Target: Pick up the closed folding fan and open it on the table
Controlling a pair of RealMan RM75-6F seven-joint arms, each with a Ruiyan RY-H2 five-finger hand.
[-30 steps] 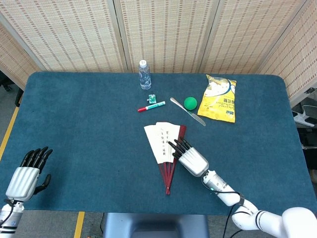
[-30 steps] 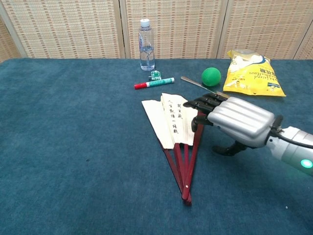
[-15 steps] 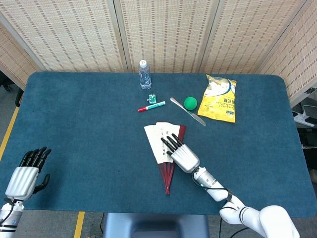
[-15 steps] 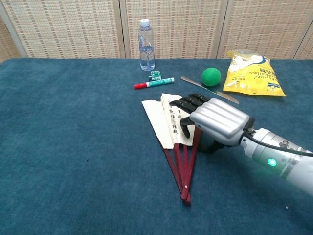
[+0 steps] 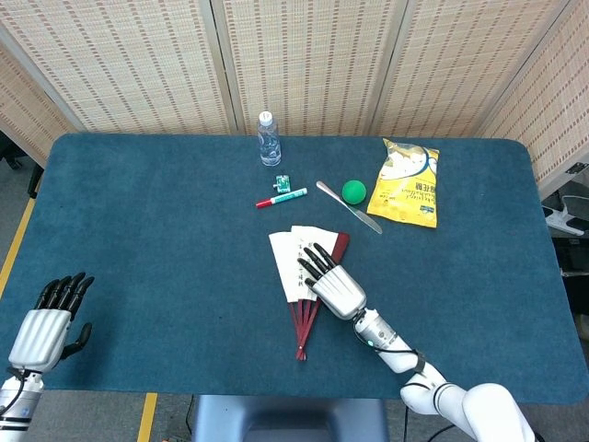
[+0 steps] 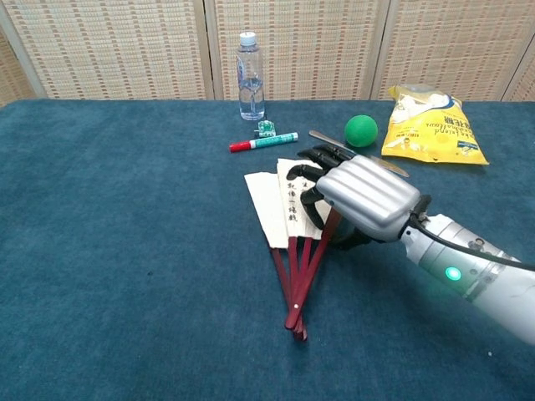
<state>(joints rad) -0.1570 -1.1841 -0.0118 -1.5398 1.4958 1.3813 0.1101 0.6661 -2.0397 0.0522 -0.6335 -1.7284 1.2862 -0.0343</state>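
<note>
The folding fan [image 5: 296, 262] [image 6: 277, 210] lies partly spread on the blue table, cream paper leaves toward the far side and dark red ribs meeting at a pivot [image 6: 294, 322] near me. My right hand [image 5: 332, 286] [image 6: 359, 197] is closing on the fan's right side, fingers curled over the paper and the red outer rib. Far off at the table's near left corner, my left hand [image 5: 46, 321] hangs with fingers straight and empty; the chest view does not show it.
Beyond the fan lie a red-and-green marker [image 5: 281, 197] [image 6: 263, 142], a small green clip [image 6: 267, 128], a water bottle [image 5: 268, 138] [image 6: 249, 64], a metal letter opener [image 5: 348, 206], a green ball [image 5: 353, 191] [image 6: 360, 130] and a yellow snack bag [image 5: 407, 182] [image 6: 429, 125].
My right hand slid left onto the fan and pushed it; the ribs swung so the pivot moved left and farther from the near edge. The left hand stayed put.
</note>
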